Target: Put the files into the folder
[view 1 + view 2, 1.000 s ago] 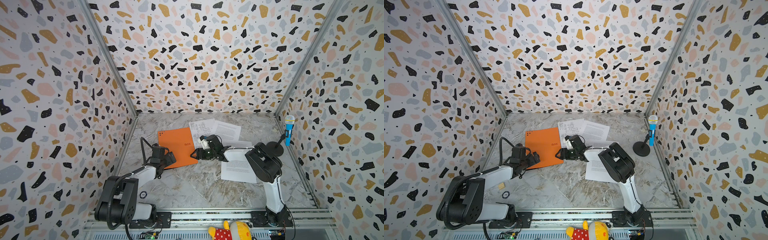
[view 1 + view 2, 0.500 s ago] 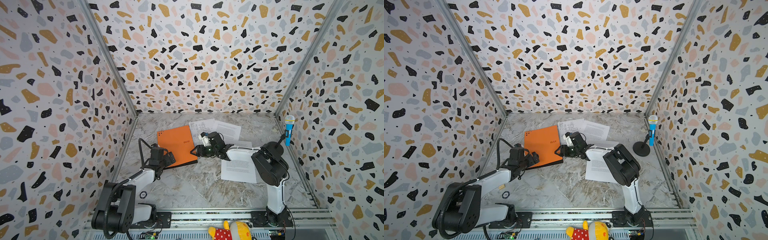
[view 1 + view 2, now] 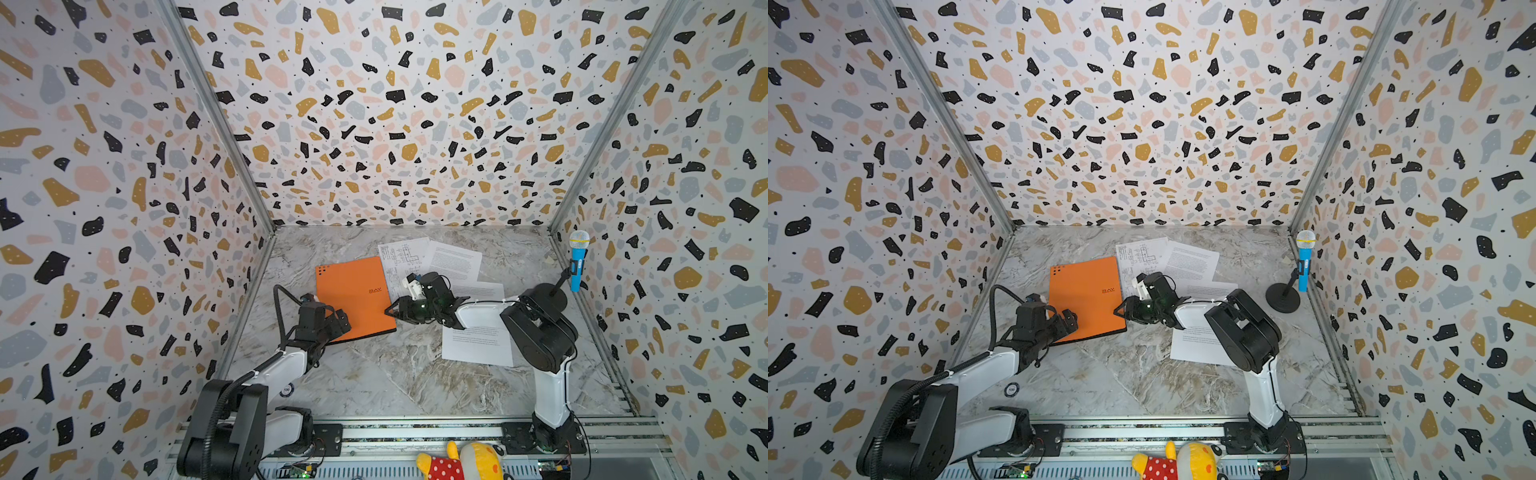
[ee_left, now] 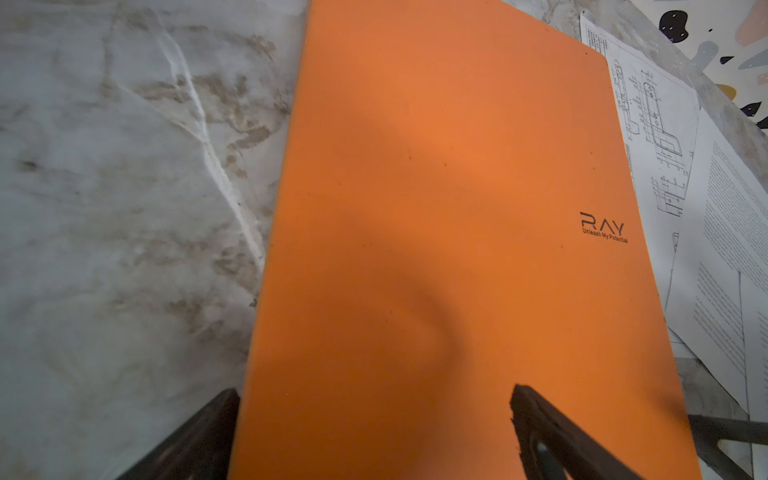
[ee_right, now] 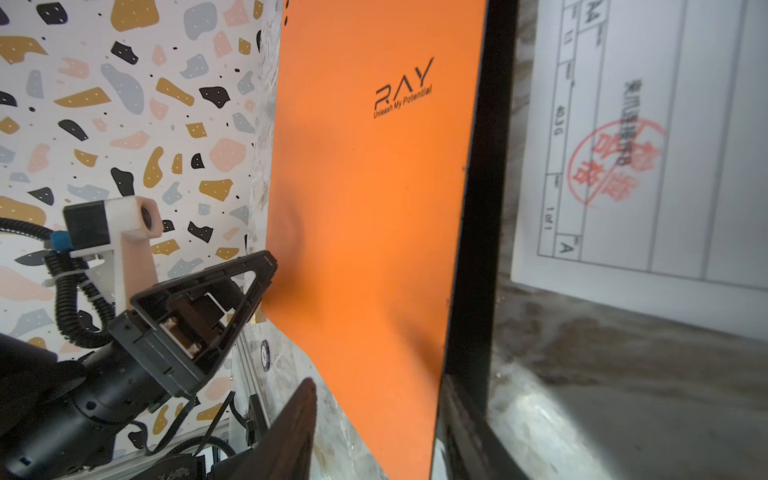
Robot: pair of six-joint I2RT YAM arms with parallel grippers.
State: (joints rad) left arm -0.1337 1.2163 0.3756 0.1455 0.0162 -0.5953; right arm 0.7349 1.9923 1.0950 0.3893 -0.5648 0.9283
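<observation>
**Marble surface: folder shut, files outside**

Marble surface (image 3: 374,382) inside speckled walls carries everything. At the left, the left pincer (image 3: 332,322) is released, jaws wide, over the near-left corner of the folder (image 3: 353,291). The folder lies shut, orange side up, left of centre. The right pincer (image 3: 389,309) sits at its right edge near the near corner, jaws partly apart. Whether they pinch the cover cannot be told.

The step in hand looks like opening the cover. To do it well, the right pincer should take only the top leaf, not both. It should then swing the leaf up and over toward the left edge, where the spine probably runs. The left pincer would best press the near-left corner down so the folder does not slide or rise whole. The drawing sheet (image 3: 401,257) lies just beside the folder's right edge, so the right jaws should stay clear of it.

Count, left to right:
- Folder: one.
- Pincers: two.
- Files: three, all outside the folder. They are the drawing sheet, a far text sheet (image 3: 455,259) and a near text sheet (image 3: 478,345) partly under the right arm.
- Toy microphone (image 3: 578,257): one, on a stand.
- Plush toy (image 3: 461,461): one, at the front rail.
</observation>
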